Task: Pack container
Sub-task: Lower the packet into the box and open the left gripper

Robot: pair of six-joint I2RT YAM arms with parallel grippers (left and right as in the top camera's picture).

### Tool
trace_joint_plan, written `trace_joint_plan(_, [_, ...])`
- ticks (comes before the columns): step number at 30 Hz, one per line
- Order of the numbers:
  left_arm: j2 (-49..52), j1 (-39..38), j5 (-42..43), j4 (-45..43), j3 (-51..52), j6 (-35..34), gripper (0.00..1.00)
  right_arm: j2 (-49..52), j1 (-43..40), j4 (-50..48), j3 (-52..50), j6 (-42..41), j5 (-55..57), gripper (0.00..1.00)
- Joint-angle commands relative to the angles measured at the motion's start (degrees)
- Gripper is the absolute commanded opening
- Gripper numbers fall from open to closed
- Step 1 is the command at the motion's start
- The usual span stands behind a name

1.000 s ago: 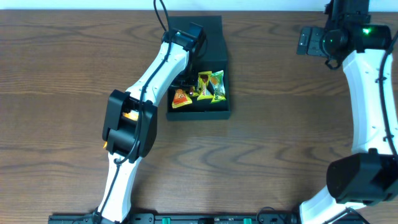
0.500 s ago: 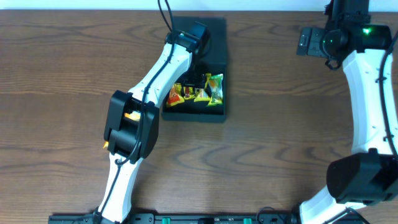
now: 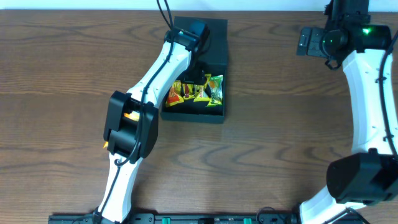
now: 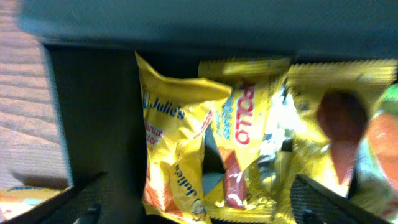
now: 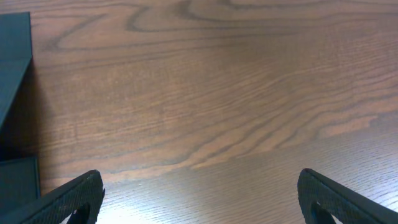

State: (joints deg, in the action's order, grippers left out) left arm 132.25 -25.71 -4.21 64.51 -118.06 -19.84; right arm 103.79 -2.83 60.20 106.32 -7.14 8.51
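Observation:
The container (image 3: pixel 193 113) is a dark teal box left of the table's middle, its lid (image 3: pixel 216 38) folded back toward the far edge. Several yellow and orange snack packets (image 3: pixel 196 91) lie inside it. My left gripper (image 3: pixel 194 76) hangs open just over the box. In the left wrist view its fingers (image 4: pixel 84 199) stand wide apart on either side of the packets (image 4: pixel 177 143), gripping none, with the box's dark wall (image 4: pixel 93 124) to the left. My right gripper (image 3: pixel 305 41) is open at the far right, over bare wood (image 5: pixel 205 124).
The wooden table (image 3: pixel 292 137) stretches around the box. In the right wrist view, part of the container's lid (image 5: pixel 12 62) shows at the left edge. The left arm's elbow (image 3: pixel 127 121) stands over the table in front of the box, to its left.
The left gripper has opened over the box and more yellow packets now lie inside. The box has slid slightly to the left. The right arm has not moved.

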Motion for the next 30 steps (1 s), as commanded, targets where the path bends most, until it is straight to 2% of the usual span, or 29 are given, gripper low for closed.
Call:
trace_joint_plan(1, [-0.02,-0.11,3.23,-0.46,-1.75,0.33,0.52,0.42,-0.15,0.02,-0.22,0.35,-0.20,0.99])
trace_joint_plan(2, [-0.02,-0.22,4.39,-0.74,-1.75,0.33,0.06,0.42,-0.15,0.02,-0.22,0.35,-0.20,0.99])
trace_joint_plan(5, [-0.02,-0.68,7.63,-1.62,-1.77,0.33,0.06,0.42,-0.15,0.02,-0.22,0.35,-0.22,0.99])
trace_joint_plan(11, [-0.04,-1.75,7.96,-1.51,-1.79,0.59,0.06,0.42,-0.15,0.04,-0.22,0.35,-0.22,0.99])
trace_joint_plan(14, [-0.04,-3.10,10.43,-1.38,-1.79,3.32,0.06,0.42,-0.15,0.04,-0.22,0.35,-0.22,0.99])
trace_joint_plan(30, [0.28,-9.60,14.58,-1.31,-1.73,2.89,0.06,0.42,-0.15,0.24,-0.22,0.37,-0.20,0.99])
